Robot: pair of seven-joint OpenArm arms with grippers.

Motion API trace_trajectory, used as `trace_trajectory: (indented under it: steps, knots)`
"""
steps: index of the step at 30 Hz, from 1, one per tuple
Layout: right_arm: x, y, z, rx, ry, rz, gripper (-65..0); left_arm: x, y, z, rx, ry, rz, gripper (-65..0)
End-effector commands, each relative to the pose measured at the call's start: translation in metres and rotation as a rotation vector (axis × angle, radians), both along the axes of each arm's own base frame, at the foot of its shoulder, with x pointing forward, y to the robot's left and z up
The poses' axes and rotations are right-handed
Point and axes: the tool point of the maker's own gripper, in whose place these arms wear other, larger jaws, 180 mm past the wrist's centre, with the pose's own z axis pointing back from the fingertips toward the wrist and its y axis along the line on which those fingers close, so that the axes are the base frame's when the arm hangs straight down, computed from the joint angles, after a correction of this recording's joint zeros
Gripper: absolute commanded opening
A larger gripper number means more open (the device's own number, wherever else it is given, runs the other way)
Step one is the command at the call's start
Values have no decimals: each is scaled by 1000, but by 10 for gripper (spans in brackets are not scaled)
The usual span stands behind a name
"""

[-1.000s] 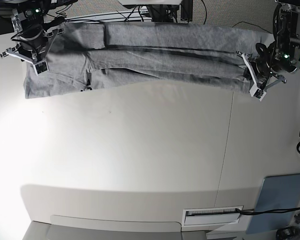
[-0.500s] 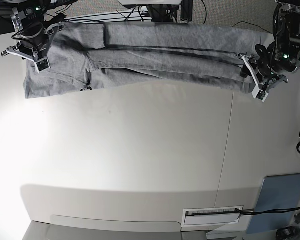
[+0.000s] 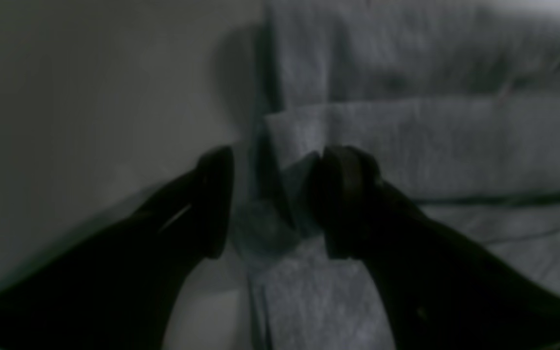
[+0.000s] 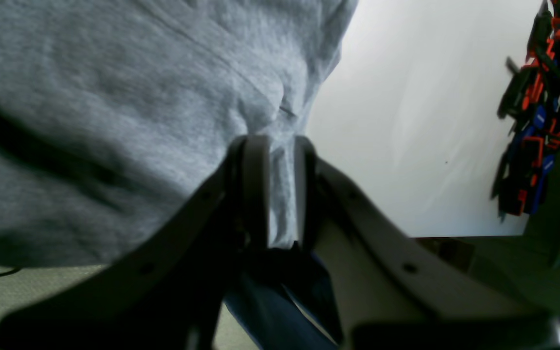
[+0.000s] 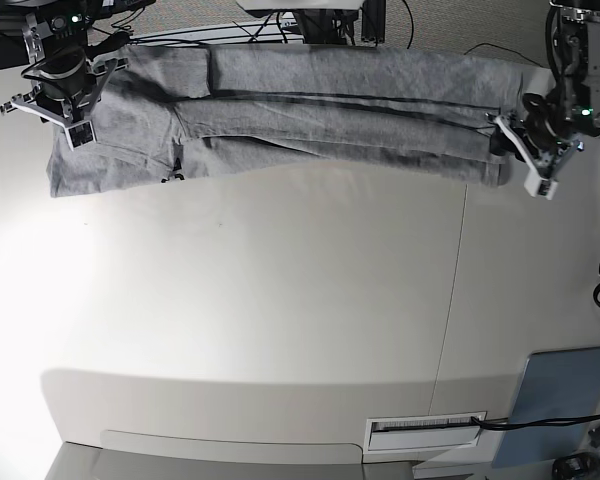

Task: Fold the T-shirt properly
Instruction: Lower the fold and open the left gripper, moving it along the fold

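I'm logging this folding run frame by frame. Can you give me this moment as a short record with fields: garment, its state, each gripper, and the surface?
garment: grey T-shirt
state: folded into a long band along the table's far edge, layers overlapping
left gripper: open, fingers either side of a cloth corner
right gripper: shut on the T-shirt, a fold pinched between its fingers
surface: white table
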Motion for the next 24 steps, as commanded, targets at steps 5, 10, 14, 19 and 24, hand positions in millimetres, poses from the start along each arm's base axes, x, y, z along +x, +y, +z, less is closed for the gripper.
trace_trajectory:
  steps: [5,10,14,19,24]
  knots:
    - [6,6,6,36,-40,18,-551,7,15,17,-129,-71,60,-349]
    - [8,8,7,43,-51,25,-551,0,15,7,-232,-52,87,-349]
    - [8,18,3,113,-51,31,-551,-7,9,-1,-359,-44,112,-349]
    - [8,20,2,131,-48,31,-551,-16,10,-13,-435,-22,147,-349]
    - [8,21,2,132,-50,32,-551,-22,4,-15,-536,-30,154,-349]
